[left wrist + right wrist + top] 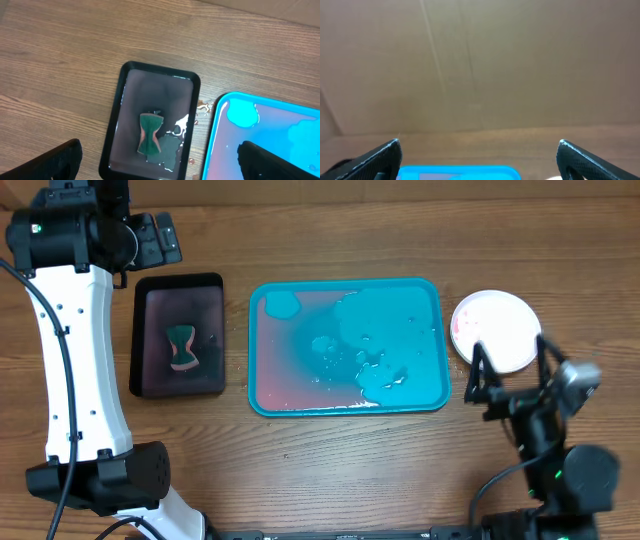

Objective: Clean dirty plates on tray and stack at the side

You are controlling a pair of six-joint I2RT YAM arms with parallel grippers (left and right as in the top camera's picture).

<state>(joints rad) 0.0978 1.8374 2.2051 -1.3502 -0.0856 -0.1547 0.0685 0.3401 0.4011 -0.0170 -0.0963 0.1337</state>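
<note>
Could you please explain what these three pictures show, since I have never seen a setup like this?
These are two robot arms at a wooden table. One picture looks down from above; the other two come from small cameras on each wrist, so the dark shapes at their lower corners are that arm's own fingers. The left claw hangs open above a small black tray holding a green and pink sponge. The right claw is also open and holds nothing. In the middle lies a wet turquoise tray with pinkish water. To its right sits a white plate with faint red smears.
</note>
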